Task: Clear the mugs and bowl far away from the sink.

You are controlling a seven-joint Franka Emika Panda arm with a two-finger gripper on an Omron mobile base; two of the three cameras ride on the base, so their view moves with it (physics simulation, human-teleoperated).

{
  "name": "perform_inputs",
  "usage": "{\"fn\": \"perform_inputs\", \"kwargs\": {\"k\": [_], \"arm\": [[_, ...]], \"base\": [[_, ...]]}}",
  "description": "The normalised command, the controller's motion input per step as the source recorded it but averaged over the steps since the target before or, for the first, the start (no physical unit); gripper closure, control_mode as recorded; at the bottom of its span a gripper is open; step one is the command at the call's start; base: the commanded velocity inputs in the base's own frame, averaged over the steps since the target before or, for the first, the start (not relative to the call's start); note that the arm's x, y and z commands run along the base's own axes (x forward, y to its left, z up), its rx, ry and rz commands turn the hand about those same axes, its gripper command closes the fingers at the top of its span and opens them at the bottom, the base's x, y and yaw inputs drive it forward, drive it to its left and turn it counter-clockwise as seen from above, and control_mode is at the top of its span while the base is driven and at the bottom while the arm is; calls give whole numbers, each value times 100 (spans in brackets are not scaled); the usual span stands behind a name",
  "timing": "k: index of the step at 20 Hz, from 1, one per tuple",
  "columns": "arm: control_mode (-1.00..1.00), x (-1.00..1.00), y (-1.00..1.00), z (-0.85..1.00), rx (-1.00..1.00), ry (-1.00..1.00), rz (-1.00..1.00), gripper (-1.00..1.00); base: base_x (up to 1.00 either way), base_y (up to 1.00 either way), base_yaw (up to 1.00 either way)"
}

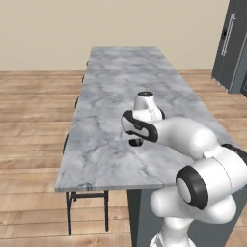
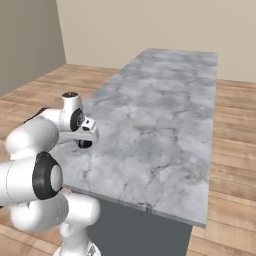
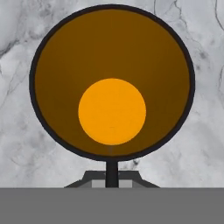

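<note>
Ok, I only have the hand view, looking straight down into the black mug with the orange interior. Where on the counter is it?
Observer: At the end of the long grey marble counter nearest the base. The black mug is a dark shape just under the gripper.
Operator: Is it lifted off the surface?
Observer: The white hand points straight down and covers most of it in both base views, so I cannot tell.
Operator: What lies beyond the counter?
Observer: Wooden floor, and a tall dark cabinet at the far right.
</note>
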Motion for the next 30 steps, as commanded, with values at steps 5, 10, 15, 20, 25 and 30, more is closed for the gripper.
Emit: {"fn": "perform_inputs", "kwargs": {"k": [5, 10, 15, 20, 25, 30], "arm": [[-100, 38, 22, -36, 0, 0, 0, 100], [-100, 15, 6, -20, 0, 0, 0, 100], [-100, 7, 2, -40, 0, 0, 0, 100], [-100, 9, 1, -39, 1, -1, 0, 100], [-100, 16, 2, -34, 4, 0, 0, 100], [-100, 20, 11, -42, 4, 0, 0, 100]], "base": [[0, 0, 0], [0, 0, 0], [0, 0, 0], [0, 0, 0], [0, 0, 0], [0, 0, 0]]}}
